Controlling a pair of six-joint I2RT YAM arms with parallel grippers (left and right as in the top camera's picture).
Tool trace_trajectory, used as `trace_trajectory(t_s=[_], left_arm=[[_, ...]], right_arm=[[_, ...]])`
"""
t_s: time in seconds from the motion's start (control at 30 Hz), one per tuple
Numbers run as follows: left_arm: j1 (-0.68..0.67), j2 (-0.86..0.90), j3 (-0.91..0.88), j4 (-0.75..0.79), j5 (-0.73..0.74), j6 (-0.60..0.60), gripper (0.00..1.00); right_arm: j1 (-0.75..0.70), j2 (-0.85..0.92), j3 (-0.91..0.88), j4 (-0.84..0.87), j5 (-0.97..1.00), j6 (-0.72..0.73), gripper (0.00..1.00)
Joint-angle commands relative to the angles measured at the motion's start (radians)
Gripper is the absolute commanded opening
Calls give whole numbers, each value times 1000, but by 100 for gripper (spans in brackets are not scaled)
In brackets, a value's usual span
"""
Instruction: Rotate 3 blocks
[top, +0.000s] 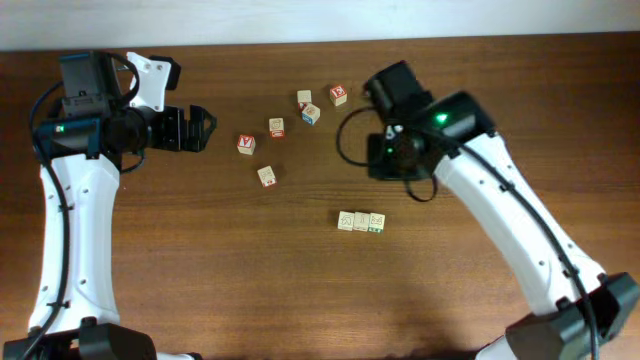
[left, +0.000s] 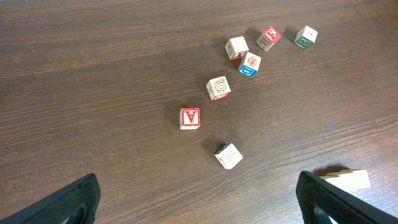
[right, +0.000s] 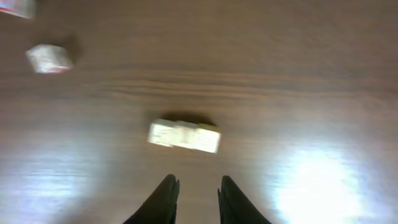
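**Ana:** Three blocks (top: 361, 221) lie in one row, side against side, on the table (top: 200, 270). They sit a little right of the middle and nearer than every other cube.

**Ben:** What do they look like?

**Ana:** Pale wood. The right-hand one shows some green at its near edge. In the right wrist view the row is only a blurred pale bar, and no letter can be read.

**Ben:** Is anything touching them?

**Ana:** No. The right gripper (right: 194, 200) hangs short of the row and apart from it. Its fingers (right: 166, 198) stand close together with a narrow gap, and nothing is between them. From overhead the arm's own wrist hides them; it sits just far and right of the row.

**Ben:** And the other arm?

**Ana:** The left gripper (top: 205, 128) is at the far left, well apart from the row. Its jaws are spread wide and empty, pointing right.

**Ben:** What else is on the table?

**Ana:** Loose cubes, all farther away than the row. The red A cube (top: 246, 145) is leftmost, with a pale cube (top: 266, 176) near and right of it. The red-ringed cube (top: 276, 127) is farther off. The blue-and-red cube (top: 311, 114) sits just beside another pale one (top: 304, 98). The red-faced cube (top: 338, 94) lies to their right. The left wrist view also shows a green-marked cube (left: 305, 35) beyond that one.
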Motion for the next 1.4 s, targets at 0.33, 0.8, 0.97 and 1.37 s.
trace_trajectory(t_s=[0.33,0.8,0.97,1.37], left_arm=[[2,1,18,2,8,11,99],[0,1,18,-1,13,11,99],[-42,35,-25,-13,15,-66,99],[-139,164,-55,-5,16,-185,99]], right_arm=[[-172,87,-565,397,-183,56,17],[-111,163,-565,484,-287,-9,15],[-93,163,-565,543,-354,-43,15],[-35,163,-565,602,-359,-41,15]])
